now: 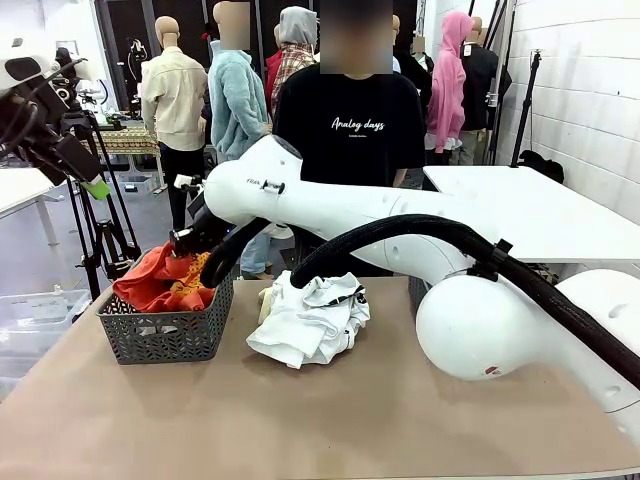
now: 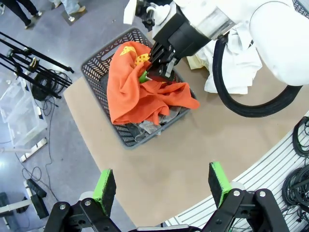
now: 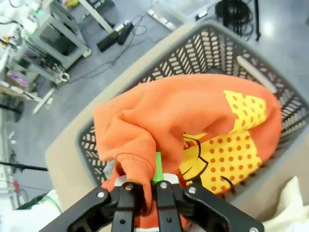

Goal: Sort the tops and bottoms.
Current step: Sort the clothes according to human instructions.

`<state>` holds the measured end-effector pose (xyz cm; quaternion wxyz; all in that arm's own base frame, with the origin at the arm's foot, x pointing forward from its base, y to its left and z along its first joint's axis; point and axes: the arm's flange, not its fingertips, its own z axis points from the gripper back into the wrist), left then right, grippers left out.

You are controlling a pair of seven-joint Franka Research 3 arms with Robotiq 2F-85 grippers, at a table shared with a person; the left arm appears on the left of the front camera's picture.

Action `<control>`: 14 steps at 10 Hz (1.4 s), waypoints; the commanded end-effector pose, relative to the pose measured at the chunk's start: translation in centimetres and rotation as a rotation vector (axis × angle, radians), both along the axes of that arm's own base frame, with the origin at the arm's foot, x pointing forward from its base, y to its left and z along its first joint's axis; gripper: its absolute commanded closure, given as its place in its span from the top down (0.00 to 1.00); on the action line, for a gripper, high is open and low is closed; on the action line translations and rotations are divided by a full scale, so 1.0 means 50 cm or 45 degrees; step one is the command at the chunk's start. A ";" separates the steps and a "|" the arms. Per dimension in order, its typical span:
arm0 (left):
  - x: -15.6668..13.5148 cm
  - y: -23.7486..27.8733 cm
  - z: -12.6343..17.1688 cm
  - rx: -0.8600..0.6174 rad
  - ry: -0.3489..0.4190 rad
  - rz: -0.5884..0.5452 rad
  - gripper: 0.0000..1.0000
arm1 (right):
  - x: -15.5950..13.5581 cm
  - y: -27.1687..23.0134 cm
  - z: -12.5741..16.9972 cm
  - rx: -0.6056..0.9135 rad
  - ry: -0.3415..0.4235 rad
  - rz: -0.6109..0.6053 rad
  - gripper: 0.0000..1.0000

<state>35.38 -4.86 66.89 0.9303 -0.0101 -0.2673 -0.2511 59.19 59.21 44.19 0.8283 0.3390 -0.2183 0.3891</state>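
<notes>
I've got R gripper [image 2: 155,72] clamped on the red-orange T-shirt [image 1: 152,282] in the grey basket [image 1: 165,338]. L gripper [image 2: 161,186] wide apart, empty, well above basket; white T-shirt [image 1: 310,322] beside it.

Tally at the sorting table
Two T-shirts: one orange T-shirt [image 1: 160,282] and one white T-shirt [image 1: 310,322]. Two grey baskets [image 1: 165,338], one table [image 1: 300,425], one person [image 1: 350,135], and two grippers: left gripper [image 2: 161,175], right gripper [image 3: 150,176].
</notes>
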 end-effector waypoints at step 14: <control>0.001 -0.001 0.003 -0.005 -0.004 0.006 1.00 | -0.012 -0.016 0.135 0.009 -0.160 -0.138 1.00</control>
